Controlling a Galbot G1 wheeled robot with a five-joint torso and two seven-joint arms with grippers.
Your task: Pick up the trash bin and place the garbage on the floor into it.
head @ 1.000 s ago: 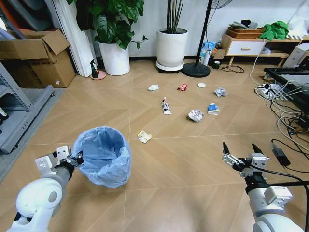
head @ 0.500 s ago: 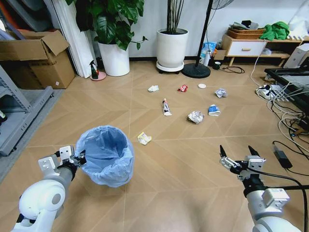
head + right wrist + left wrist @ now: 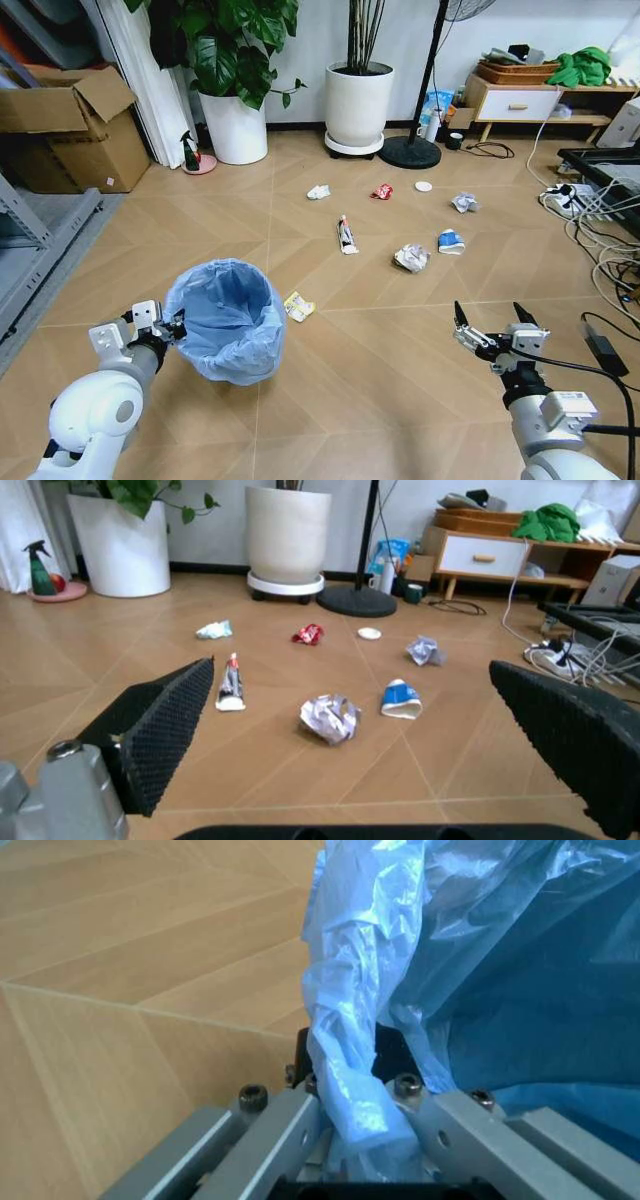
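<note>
Compared with a second ago, everything in the head view is sitting a little differently, which is the camera shifting; the litter is lying in the same pattern, and the bin (image 3: 228, 318) is still hanging from the left gripper (image 3: 163, 325) at the lower left, tilted with its mouth facing up and to the left. The garbage is lying spread across the floor (image 3: 380, 390) beyond it: a yellow-white wrapper (image 3: 298, 306) just beside the bin, then a tube (image 3: 345, 234), a paper ball (image 3: 411, 258), a blue-white packet (image 3: 450, 241), a red wrapper (image 3: 381, 191) and a disc (image 3: 424, 186) farther off. The right gripper (image 3: 490, 322) is hovering at the lower right, jaws spread, holding nothing.

From the left wrist, the jaws are pinching the bin's blue bag and rim between them, with bare floor alongside.

From the right wrist, the two black pads (image 3: 168, 727) are standing wide apart, and between them the paper ball (image 3: 328, 717), tube and packet are lying well ahead on the floor.
</note>
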